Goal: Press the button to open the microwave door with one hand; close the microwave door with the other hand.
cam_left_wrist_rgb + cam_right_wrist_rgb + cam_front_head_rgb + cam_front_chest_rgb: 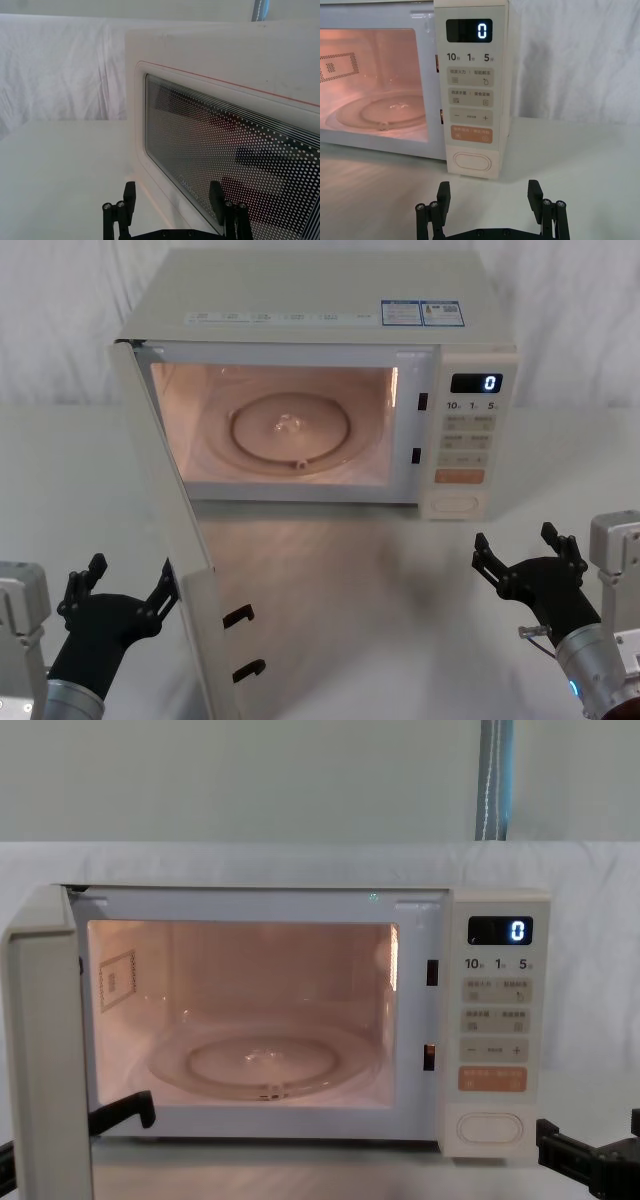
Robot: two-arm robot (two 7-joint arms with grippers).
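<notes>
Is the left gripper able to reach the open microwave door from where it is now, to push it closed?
Probably yes. The left gripper sits just outside the microwave door, which stands swung wide open, and its jaws are open. Its wrist view shows the door's window close ahead with nothing between them.

A white table (pixel 60 500) is lying under everything, a white cloth backdrop (pixel 250 860) is hanging at the far side, and a blue-grey pole (pixel 494 780) is standing far right.
</notes>
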